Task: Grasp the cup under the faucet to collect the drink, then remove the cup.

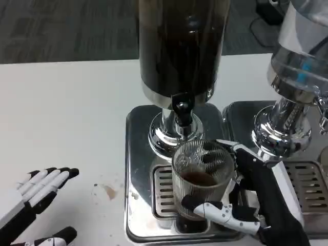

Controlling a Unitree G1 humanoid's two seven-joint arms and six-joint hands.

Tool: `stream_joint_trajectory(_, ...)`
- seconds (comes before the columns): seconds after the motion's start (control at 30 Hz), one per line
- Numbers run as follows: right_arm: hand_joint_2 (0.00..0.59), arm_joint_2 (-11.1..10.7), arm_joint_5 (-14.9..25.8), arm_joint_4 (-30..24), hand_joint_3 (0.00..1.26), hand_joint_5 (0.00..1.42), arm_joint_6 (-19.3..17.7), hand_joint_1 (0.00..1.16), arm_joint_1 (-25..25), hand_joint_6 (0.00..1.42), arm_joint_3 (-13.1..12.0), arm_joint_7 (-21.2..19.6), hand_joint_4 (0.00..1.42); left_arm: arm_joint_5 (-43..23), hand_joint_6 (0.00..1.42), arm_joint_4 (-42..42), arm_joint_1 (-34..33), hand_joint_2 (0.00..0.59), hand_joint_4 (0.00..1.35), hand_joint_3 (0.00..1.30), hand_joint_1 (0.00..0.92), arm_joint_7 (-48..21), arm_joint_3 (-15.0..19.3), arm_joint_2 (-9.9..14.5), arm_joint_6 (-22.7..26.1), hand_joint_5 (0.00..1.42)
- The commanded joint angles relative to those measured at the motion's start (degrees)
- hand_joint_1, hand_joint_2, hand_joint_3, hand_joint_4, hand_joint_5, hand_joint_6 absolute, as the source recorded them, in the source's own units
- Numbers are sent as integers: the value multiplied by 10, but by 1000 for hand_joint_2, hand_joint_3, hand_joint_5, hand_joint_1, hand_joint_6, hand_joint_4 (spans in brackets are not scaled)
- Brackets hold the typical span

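The right hand (pixel 251 205) is gripping the ribbed cup (pixel 200 179) under the faucet (pixel 182 110), partly filled, removal pending; left hand (pixel 36 197) is resting open.

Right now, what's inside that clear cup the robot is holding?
The cup has dark drink in it, partly filled, below the tap. The right hand wraps around it, and its fingers cover the lower part, so the bottom is hidden.
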Motion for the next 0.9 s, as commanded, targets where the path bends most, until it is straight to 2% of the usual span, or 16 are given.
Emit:
stream_joint_trajectory(0.03, 138, -2, 21, -49, 532, 889, -10, 953, 18, 1228, -5, 6, 628, 11, 0, 6, 3, 267, 0, 0, 0, 18, -10, 19, -5, 0)
stream_joint_trajectory(0.1, 137, -2, 21, -74, 532, 889, -8, 951, 28, 1229, -4, 9, 628, 12, 0, 9, 2, 267, 0, 0, 0, 25, -14, 26, -10, 0)
stream_joint_trajectory(0.17, 137, -1, 28, -104, 532, 889, 10, 949, 40, 1229, -3, 18, 628, 14, 0, 12, -1, 270, 0, 0, 0, 30, -18, 33, -15, 0)
stream_joint_trajectory(0.23, 136, -9, 29, -132, 532, 889, 24, 947, 50, 1229, -4, 32, 628, 18, 0, 16, -2, 272, 0, 0, 0, 36, -22, 39, -20, 0)
stream_joint_trajectory(0.4, 136, -18, 36, -159, 532, 889, 29, 944, 65, 1229, -10, 50, 628, 30, 0, 11, -7, 271, 0, 0, 0, 46, -30, 41, -20, 0)
stream_joint_trajectory(0.63, 136, -32, 63, -169, 532, 889, 30, 942, 65, 1229, -27, 72, 628, 25, 0, -54, 5, 276, 0, 0, 0, 46, -36, 20, -11, 0)
stream_joint_trajectory(0.77, 136, -40, 78, -181, 532, 889, 27, 942, 74, 1229, -38, 85, 628, 29, 0, -82, 6, 277, 0, 0, 0, 44, -42, 7, 11, 0)
stream_joint_trajectory(0.9, 136, -40, 84, -192, 532, 889, 27, 942, 82, 1229, -43, 88, 628, 64, 0, -145, 27, 289, 0, 0, 0, 47, -30, -4, 57, 0)
